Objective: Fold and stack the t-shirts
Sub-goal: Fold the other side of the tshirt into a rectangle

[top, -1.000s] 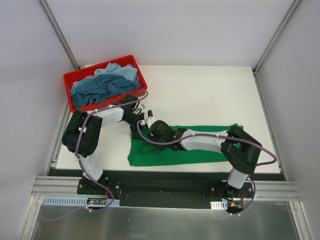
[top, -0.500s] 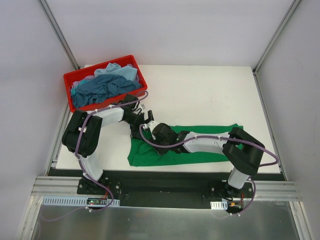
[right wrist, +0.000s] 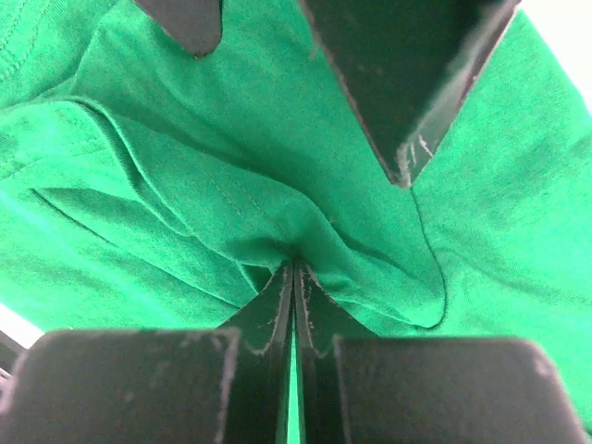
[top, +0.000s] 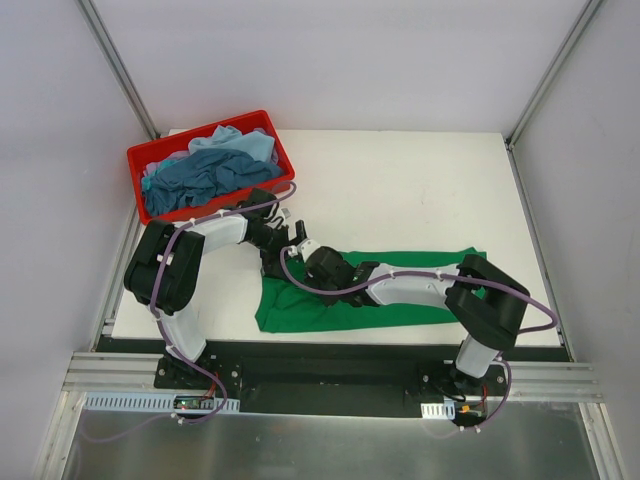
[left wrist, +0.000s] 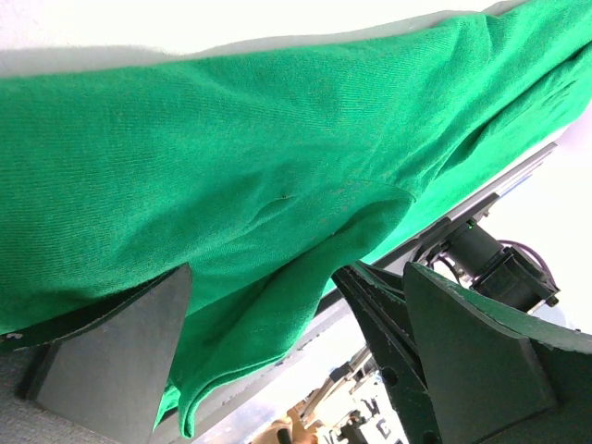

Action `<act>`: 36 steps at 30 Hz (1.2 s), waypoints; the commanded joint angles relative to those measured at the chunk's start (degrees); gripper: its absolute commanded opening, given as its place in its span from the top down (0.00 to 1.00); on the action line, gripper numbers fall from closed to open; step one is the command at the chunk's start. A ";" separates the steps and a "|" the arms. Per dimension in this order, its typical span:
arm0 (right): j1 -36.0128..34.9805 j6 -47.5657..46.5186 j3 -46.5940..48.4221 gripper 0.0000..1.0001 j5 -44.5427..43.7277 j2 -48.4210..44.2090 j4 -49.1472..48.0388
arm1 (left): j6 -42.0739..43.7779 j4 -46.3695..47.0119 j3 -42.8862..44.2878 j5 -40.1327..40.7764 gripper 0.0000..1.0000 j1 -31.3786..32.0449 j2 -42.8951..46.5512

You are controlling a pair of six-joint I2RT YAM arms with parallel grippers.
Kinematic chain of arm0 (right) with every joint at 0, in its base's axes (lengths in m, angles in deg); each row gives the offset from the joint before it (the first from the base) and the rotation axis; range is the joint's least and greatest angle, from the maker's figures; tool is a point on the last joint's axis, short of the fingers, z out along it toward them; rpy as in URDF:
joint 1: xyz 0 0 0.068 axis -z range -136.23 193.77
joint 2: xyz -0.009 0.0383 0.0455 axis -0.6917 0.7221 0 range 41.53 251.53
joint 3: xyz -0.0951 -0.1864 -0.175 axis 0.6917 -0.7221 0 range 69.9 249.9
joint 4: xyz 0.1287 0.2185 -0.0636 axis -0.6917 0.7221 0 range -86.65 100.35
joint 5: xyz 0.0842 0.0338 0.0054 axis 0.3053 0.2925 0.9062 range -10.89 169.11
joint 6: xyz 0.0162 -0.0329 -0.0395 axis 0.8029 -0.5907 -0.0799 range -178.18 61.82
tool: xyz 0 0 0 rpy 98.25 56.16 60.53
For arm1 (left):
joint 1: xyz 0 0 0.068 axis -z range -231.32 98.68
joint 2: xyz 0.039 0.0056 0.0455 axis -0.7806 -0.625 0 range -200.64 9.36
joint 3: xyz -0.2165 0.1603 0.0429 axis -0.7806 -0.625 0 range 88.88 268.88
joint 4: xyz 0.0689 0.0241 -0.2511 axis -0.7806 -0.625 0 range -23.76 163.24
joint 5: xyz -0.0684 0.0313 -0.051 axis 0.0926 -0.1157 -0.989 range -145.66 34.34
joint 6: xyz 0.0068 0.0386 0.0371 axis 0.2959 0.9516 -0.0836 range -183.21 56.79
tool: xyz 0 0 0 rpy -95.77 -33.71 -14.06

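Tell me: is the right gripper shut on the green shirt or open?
Shut on it. The right wrist view shows the right gripper closed, with green t-shirt fabric puckered between its tips.

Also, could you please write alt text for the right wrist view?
The right gripper, shut, pinches a raised fold of the green shirt, which fills the view. Above it, the left gripper stands open over the cloth.

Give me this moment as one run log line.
right gripper: shut on green t-shirt | left gripper: open over it | teal t-shirt: crumpled in red bin
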 commanded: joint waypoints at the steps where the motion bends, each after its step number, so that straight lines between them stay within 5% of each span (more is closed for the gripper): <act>1: 0.05 0.39 -0.22 0.99 -1.82 -3.99 1.38 | 2.67 -2.22 0.05 4.14 0.01 -0.62 1.16; 18: -0.04 -1.28 -5.67 0.99 4.15 -14.97 9.82 | 3.99 -3.36 -0.47 5.02 0.01 -0.62 2.48; 24: -0.03 -0.32 -8.22 0.70 3.55 -19.81 9.55 | 4.70 -3.45 -0.83 4.85 0.01 -0.53 2.75; 27: 0.40 2.57 -8.14 0.33 -2.59 -23.49 9.63 | 4.52 -3.45 -0.56 4.93 0.01 -0.53 2.84; 28: 1.01 3.37 -8.05 0.07 -4.70 -24.81 9.90 | 4.43 -3.54 -0.39 5.11 0.01 -0.45 2.92; 33: 7.41 13.02 -10.15 0.04 -18.25 -30.88 10.95 | 3.82 -4.33 0.93 8.00 0.01 0.96 4.06; 36: 16.98 16.20 -12.70 0.04 -13.10 -33.96 11.21 | 3.64 -9.24 4.08 18.25 0.01 5.16 5.29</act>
